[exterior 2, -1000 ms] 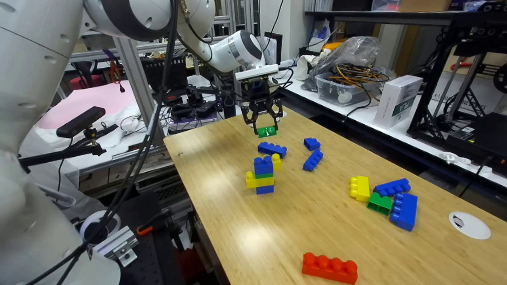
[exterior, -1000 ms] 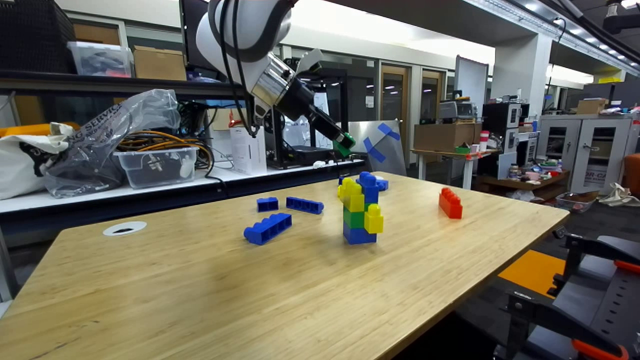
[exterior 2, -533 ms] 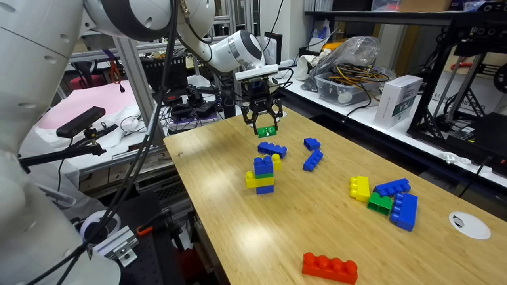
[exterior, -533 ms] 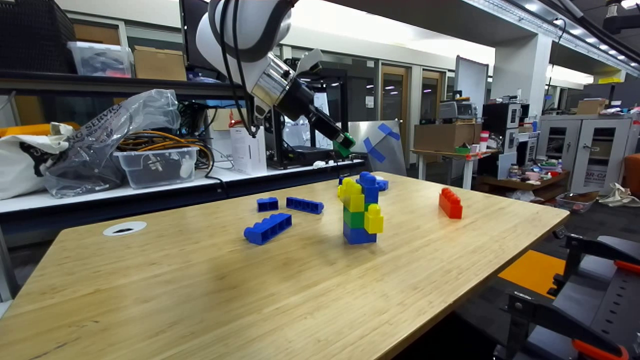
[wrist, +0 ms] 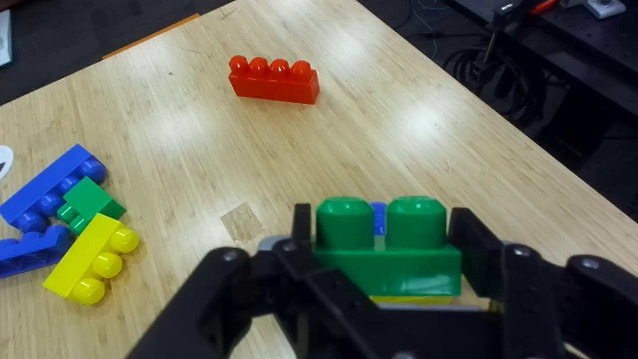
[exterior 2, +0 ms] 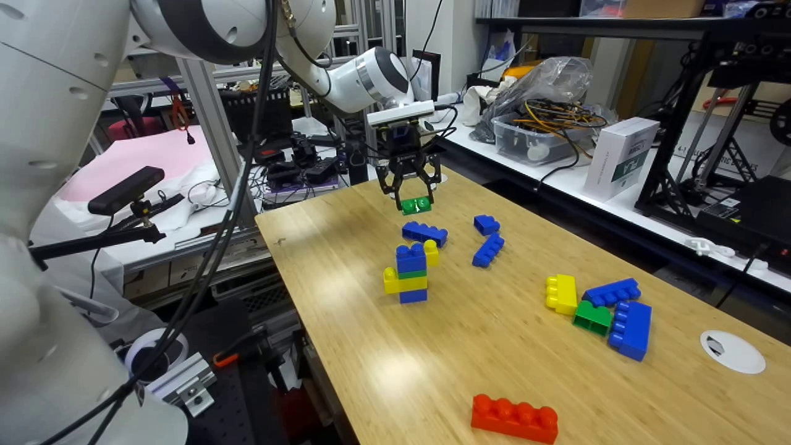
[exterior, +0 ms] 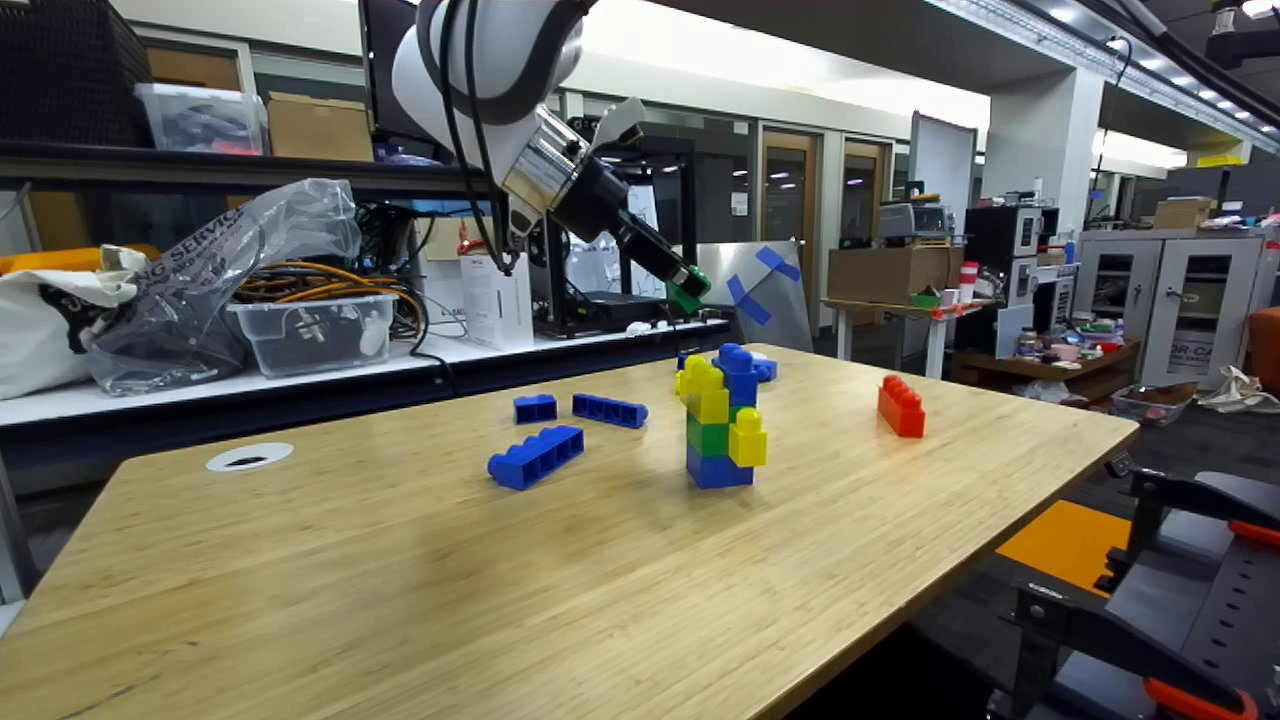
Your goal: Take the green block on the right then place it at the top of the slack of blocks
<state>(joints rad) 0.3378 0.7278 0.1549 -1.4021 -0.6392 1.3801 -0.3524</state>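
Green block [wrist: 403,271] gripped in part-closed pincer [exterior 2: 414,203] above wood tbl [exterior 2: 469,334], w/ cluttered bench [exterior 2: 649,225] alongside.

Wrist view: tower [wrist: 379,218] mostly hidden behind green block [wrist: 389,271], gripper [wrist: 383,239]; disc [wrist: 4,162] cut at left; both exterior views: arm [exterior 2: 62,130] cut at top

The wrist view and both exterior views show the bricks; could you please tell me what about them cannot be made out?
In an exterior view, the stack of blocks apparently hides the loose green brick, seen elsewhere.
In the wrist view, the green block and the gripper that holds it cover nearly all of the stack.
In the wrist view, a blue brick is cut off by the left edge.
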